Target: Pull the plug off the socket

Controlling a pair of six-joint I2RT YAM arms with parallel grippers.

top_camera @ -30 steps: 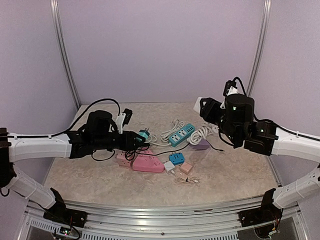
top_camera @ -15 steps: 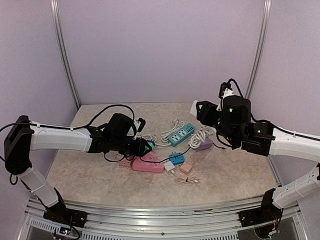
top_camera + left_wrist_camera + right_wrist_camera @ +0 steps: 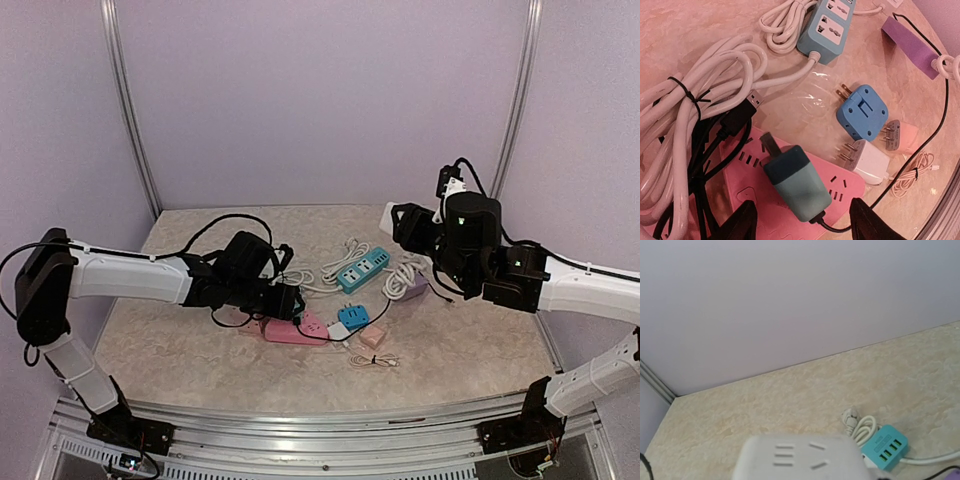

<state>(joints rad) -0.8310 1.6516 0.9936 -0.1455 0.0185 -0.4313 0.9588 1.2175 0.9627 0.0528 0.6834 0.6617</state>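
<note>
Lying teal plug [image 3: 792, 182] atop pink socket [image 3: 842, 181]

No text, brand, number or sign legible in any view.
- pink socket strip [image 3: 846, 186]: slot openings only, faint moulded outline near lower edge, no letters made out.
- teal plug [image 3: 796, 184]: plain faces.
- blue adapter [image 3: 863, 111]: plain back.
- teal power strip [image 3: 828, 26]: socket holes only, any marking too small to tell.
- white socket strip [image 3: 801, 458]: blurred, slots only.
</note>
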